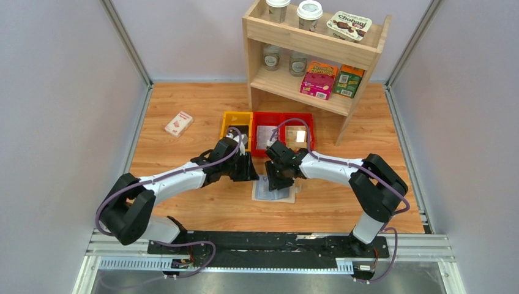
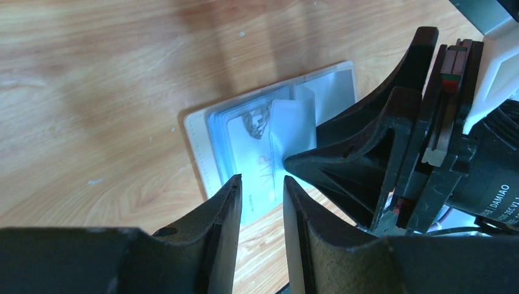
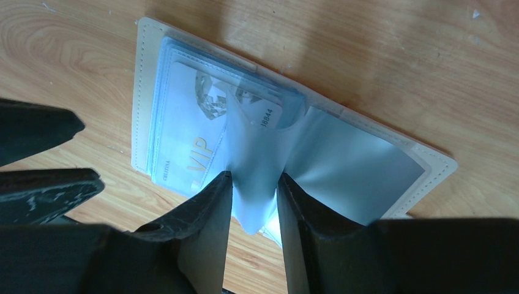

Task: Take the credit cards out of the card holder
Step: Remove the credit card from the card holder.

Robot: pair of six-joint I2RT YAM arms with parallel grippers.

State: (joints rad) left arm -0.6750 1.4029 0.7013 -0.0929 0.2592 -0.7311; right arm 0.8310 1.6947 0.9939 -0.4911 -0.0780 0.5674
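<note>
Evidently the right gripper [image 3: 254, 180] is closing on a clear sleeve [image 3: 257, 147] of the card holder [image 3: 142, 73], open mid-table, baring the VIP credit card [image 3: 186, 138] so the left gripper [image 2: 262, 180], parted and empty, can reach it.

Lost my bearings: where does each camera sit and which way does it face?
Top external: above and behind the bases, facing down onto the table; both arms show, left tool and right tool meeting over the card holder.
Left wrist: on the left arm, facing down past its own tool; the right tool intrudes.
Right wrist: facing down past its tool, which is closing on a clear sleeve.
Shared: both wrist views show the VIP card.
</note>
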